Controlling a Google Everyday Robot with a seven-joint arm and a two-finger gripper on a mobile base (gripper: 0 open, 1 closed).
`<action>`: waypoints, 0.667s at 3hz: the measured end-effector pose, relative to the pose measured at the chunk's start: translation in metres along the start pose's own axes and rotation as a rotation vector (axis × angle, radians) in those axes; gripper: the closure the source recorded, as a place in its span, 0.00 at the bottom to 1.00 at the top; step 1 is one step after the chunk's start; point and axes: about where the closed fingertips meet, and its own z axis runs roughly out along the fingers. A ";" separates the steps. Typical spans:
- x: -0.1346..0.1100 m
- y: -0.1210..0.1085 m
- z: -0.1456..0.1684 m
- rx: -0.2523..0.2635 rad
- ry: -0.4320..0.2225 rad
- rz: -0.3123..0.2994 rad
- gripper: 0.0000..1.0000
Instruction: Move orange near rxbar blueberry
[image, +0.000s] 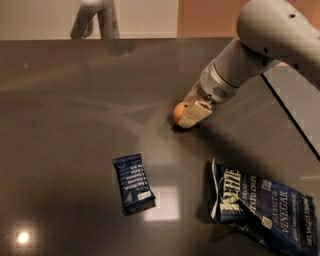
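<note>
The orange (179, 112) rests on the dark table, right of centre. My gripper (187, 111) comes down from the upper right and is closing on the orange; one cream finger (196, 113) covers the fruit's right side and the other sits behind it. The rxbar blueberry (133, 183), a small flat navy wrapper with white text, lies flat on the table to the lower left of the orange, well apart from it.
A large navy Kettle sea salt & vinegar chip bag (262, 210) lies at the lower right, below the gripper. The table's right edge (291, 120) runs diagonally behind my arm. A second robot arm reaches down at the far edge, top left.
</note>
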 end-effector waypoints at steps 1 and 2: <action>-0.012 0.009 -0.010 -0.022 -0.038 -0.026 0.84; -0.027 0.031 -0.020 -0.071 -0.087 -0.074 1.00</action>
